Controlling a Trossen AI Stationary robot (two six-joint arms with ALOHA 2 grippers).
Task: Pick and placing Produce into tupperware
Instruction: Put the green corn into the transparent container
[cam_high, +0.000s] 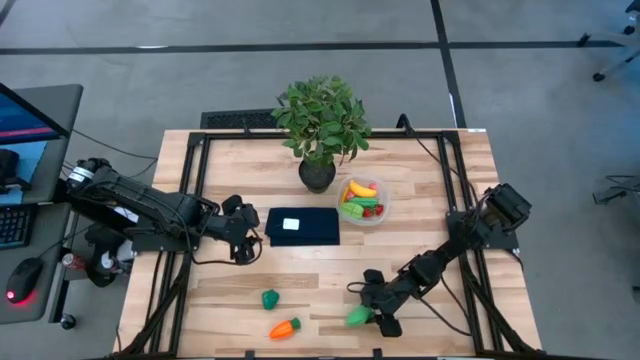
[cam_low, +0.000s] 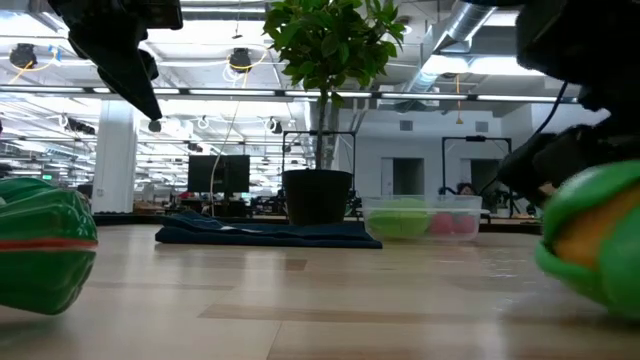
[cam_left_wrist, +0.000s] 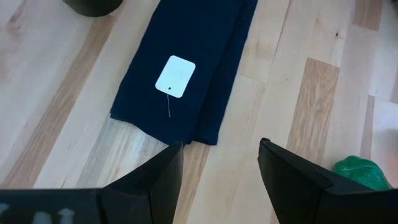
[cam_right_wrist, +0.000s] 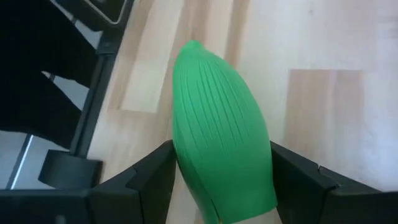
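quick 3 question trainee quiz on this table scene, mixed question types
1. True or false: the right gripper has the ribbed green piece between its fingers.
2. What lies nearest the left gripper? A) carrot B) dark blue cloth C) plant
3. Fill in: the banana lies inside the clear ____.

Key: 1 true; 2 B; 3 tupperware

Both arms (cam_high: 150, 210) are matte black, jointed links; each gripper's fingers (cam_left_wrist: 155, 183) are broad, dark, angular plates.
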